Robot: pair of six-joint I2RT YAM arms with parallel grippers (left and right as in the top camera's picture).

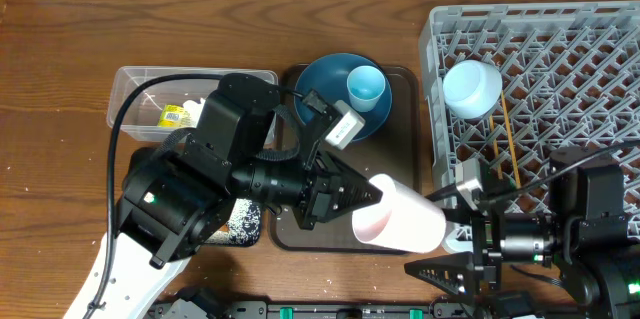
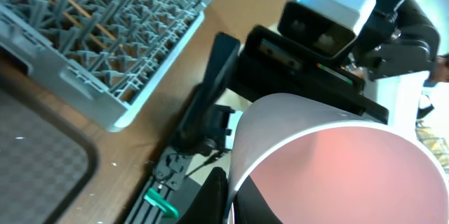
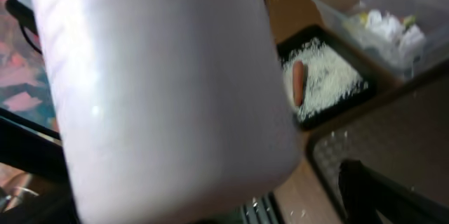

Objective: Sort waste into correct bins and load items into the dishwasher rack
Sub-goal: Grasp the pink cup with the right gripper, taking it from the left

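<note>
The wooden table (image 1: 60, 59) carries a clear tub (image 1: 125, 84), a black tray (image 3: 303, 34), a brown serving tray (image 1: 403, 149) and a grey rack (image 1: 436, 109).

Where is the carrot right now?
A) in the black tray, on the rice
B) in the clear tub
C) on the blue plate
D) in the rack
A: the right wrist view shows the carrot lying on the rice inside the black tray, with the clear tub beyond it holding other waste.
</note>
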